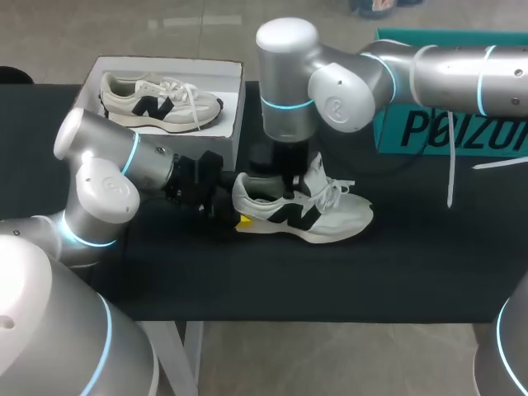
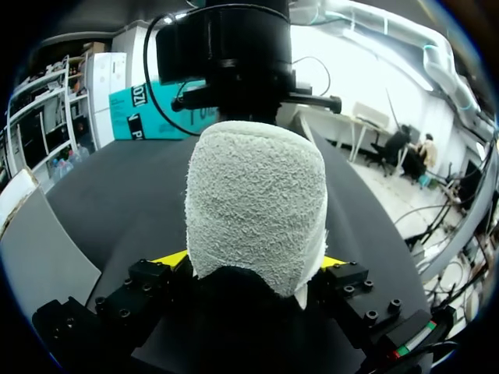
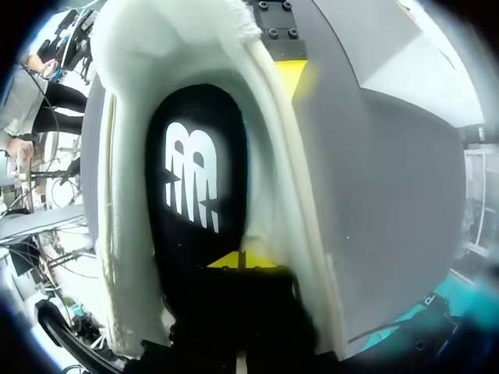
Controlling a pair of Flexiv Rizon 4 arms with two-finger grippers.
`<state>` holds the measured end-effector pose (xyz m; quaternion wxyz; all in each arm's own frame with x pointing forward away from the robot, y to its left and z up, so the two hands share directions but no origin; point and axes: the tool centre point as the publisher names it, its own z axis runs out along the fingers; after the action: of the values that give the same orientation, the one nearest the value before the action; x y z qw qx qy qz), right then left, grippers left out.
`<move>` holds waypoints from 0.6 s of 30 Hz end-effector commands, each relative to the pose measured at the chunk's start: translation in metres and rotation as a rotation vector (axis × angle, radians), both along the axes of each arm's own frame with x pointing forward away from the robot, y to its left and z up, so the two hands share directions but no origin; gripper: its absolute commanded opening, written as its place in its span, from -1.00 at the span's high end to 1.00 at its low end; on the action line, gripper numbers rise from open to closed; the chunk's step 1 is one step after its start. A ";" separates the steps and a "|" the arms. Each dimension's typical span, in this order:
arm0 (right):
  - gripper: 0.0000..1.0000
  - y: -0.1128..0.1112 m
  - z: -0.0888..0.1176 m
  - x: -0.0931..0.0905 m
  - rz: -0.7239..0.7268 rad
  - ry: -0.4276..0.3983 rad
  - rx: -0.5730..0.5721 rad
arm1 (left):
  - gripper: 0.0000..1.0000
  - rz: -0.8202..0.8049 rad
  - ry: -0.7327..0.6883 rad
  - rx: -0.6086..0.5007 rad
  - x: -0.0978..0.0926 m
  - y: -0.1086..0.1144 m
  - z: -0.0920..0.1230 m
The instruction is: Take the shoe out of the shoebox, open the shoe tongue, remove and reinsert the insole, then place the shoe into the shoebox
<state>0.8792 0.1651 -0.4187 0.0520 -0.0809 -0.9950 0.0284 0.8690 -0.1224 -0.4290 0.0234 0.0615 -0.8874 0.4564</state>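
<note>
Shoe (image 1: 342, 221) | white, black logo (image 1: 299, 214) | upright | laces (image 1: 334, 192) loose | insole (image 3: 222, 132) apparently inside

Two shoes (image 1: 301, 210) (image 1: 161, 101), one white shoebox (image 1: 165, 64), one teal box (image 1: 429, 132).

The table (image 1: 429, 272) has a flat, matte black top.

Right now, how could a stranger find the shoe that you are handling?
On the black table, look where the two silver arms meet. The shoe stands there, heel in the left gripper. Its twin lies inside the white shoebox; this one is outside.
</note>
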 end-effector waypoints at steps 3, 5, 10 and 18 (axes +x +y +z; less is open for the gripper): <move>1.00 -0.006 0.003 -0.011 0.000 -0.087 0.036 | 1.00 0.002 0.001 0.002 0.005 -0.003 -0.001; 1.00 -0.006 0.013 -0.010 0.007 -0.114 0.038 | 1.00 0.002 0.001 0.002 0.005 -0.003 -0.001; 1.00 -0.004 0.033 -0.006 0.037 -0.158 0.036 | 1.00 0.002 0.001 0.002 0.005 -0.003 -0.001; 1.00 -0.005 0.047 -0.002 0.067 -0.179 0.029 | 1.00 0.002 0.001 0.002 0.005 -0.003 -0.001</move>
<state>0.8791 0.1621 -0.3754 -0.0333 -0.0498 -0.9982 0.0068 0.8721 -0.1243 -0.4285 0.0228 0.0625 -0.8875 0.4561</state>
